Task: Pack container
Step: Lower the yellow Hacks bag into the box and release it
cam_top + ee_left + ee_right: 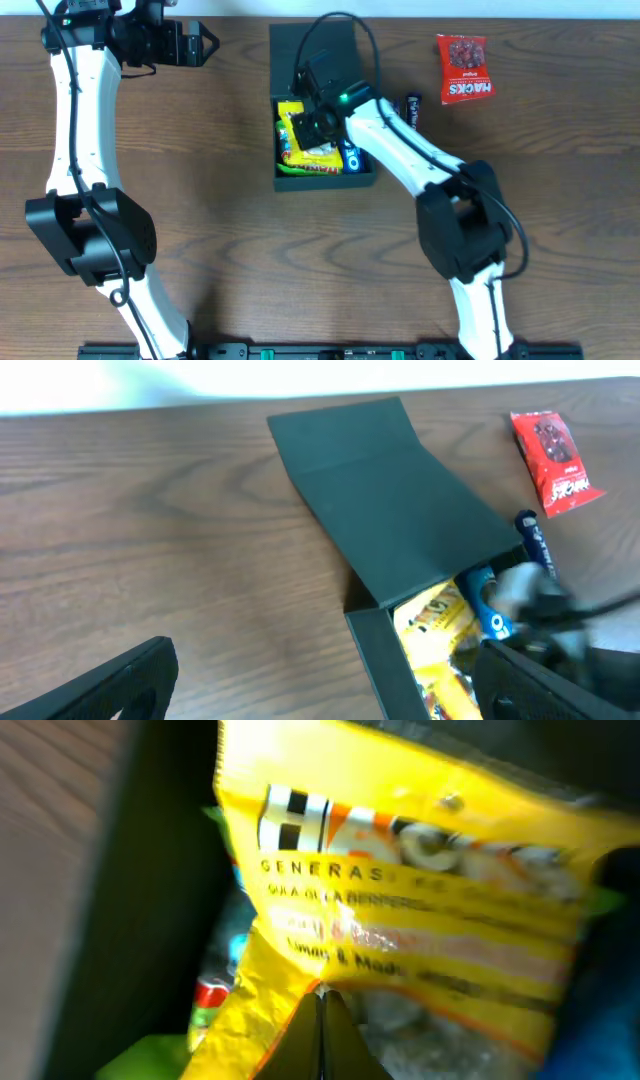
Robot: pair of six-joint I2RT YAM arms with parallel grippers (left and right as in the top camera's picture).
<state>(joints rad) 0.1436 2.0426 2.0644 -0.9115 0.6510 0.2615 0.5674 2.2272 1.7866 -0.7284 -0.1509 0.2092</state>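
The dark teal-green container point(325, 184) stands at the table's middle with its flap lid point(312, 42) open and lying flat behind it. It also shows in the left wrist view point(390, 490). Inside lie a yellow snack packet point(298, 112), a blue packet point(354, 158) and a green one point(310, 169). My right gripper point(312, 125) reaches into the box. In the right wrist view its fingers point(322, 998) are pressed together on the edge of the yellow packet point(420, 890). My left gripper point(205, 43) is open and empty at the far left, well clear of the box.
A red snack packet point(462, 68) lies at the far right, also in the left wrist view point(552, 460). A dark blue bar packet point(413, 110) lies just right of the box, beside my right arm. Bare wooden table lies left of the box.
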